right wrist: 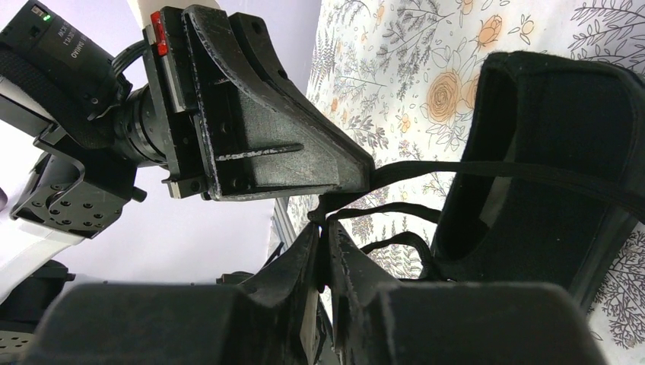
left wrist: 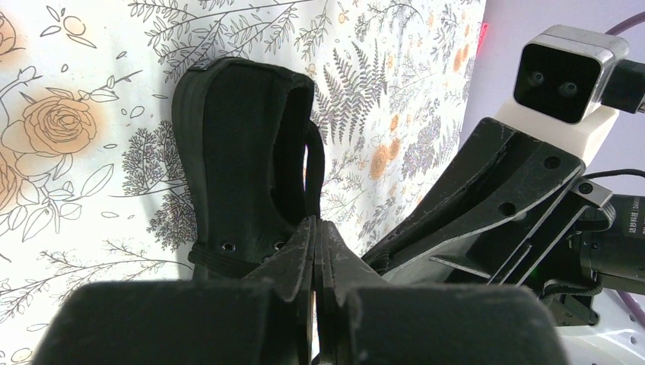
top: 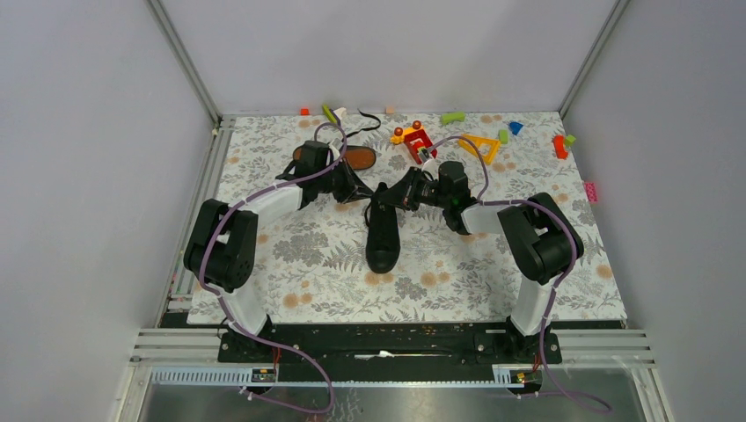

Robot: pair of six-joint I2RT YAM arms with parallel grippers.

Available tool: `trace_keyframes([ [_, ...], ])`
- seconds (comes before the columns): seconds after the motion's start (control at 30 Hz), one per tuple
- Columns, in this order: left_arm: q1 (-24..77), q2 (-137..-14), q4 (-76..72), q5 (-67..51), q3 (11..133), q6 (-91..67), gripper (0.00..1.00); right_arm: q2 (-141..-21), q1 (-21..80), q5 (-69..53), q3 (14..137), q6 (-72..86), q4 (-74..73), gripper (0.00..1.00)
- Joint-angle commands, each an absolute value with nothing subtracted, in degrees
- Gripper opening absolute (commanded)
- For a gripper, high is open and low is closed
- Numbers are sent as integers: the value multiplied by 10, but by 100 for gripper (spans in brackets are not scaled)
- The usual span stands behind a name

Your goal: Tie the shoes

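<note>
The left claw (left wrist: 316, 225) was clenched on a black lace (right wrist: 487, 170), which was drawn taut from the collar of the upright shoe (top: 383, 236). The right claw (right wrist: 323, 228) was found just beside it at that shoe's collar end, jaws a sliver apart by the lace; whether anything was gripped could not be told. The second shoe (top: 355, 158) was laid sole-up beyond the upright shoe, with toy blocks (top: 417, 141) scattered farther back.

The floral-print mat (top: 308, 264) covers the table. Toys lie scattered along its far edge: an orange block (top: 304, 112) at eleven o'clock, a red-and-yellow toy (top: 417, 141) at twelve, and a yellow triangle (top: 479, 147), green block (top: 453, 117) and blue piece (top: 515, 127) at one. A pink block (top: 591, 191) sits at three.
</note>
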State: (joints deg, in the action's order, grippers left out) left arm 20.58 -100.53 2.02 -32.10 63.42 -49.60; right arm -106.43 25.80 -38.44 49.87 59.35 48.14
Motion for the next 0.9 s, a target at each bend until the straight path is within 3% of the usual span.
trace_keyframes([
  [0.0, 207, -983, -1, -306, 650, -498, 0, -1054, 253, -380, 497, 595, 509, 16],
  [0.87, 206, -964, 36, -278, 675, -489, 0, -1079, 242, -359, 508, 607, 475, 19],
])
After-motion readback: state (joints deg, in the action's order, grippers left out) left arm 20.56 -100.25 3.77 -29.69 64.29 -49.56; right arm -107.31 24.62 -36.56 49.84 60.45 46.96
